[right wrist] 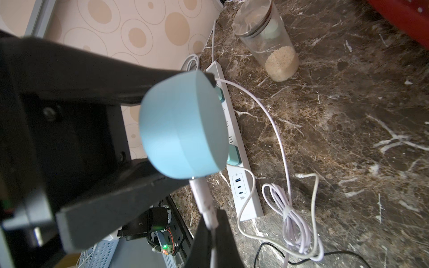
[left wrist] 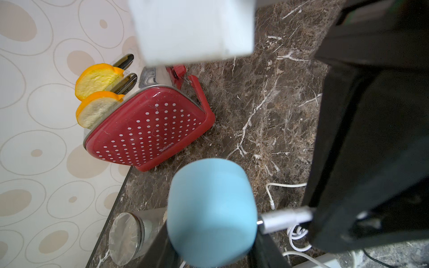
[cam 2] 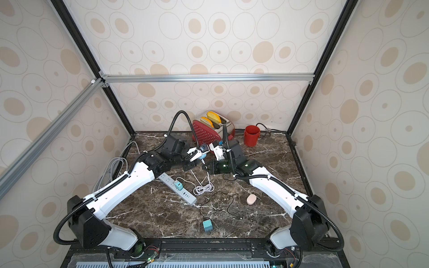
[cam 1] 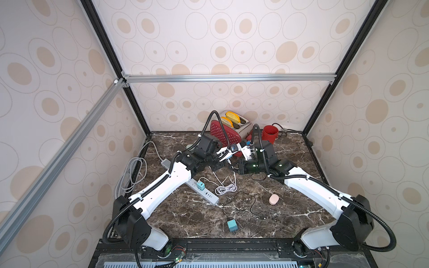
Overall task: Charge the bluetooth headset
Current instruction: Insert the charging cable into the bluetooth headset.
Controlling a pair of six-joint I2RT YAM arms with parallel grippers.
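top views take in the whole bench (cam 1: 185, 220) and both arms. the grain jar (right wrist: 269, 44) reads clearly only at the wrists; from above it is mostly hidden behind the left arm. the pink case (cam 1: 274, 199) and loose adapter (cam 1: 231, 224) show only in the top views, and the plug-to-case contact only in the wrist views. counts: one toaster (cam 1: 220, 133), one power strip (cam 1: 204, 191), one red cup (cam 1: 270, 134), one jar, two toast slices (cam 1: 233, 117), three cables (one white cable (cam 1: 226, 189) coiled, another white cable with a free plug end, black cable (cam 1: 253, 204) loose), two cases, three teal adapters, the two plugged adapters (cam 1: 200, 185) sitting in the strip. blue headset case (right wrist: 183, 125): matte light blue, rounded, a seam round it, held off the bench in front of the toaster. left tool (cam 1: 228, 152) is part open, clamped on it. right tool (right wrist: 212, 229) is closed tight on a white cable's plug (right wrist: 204, 199), tip touching the case edge; seated or not, cannot tell.
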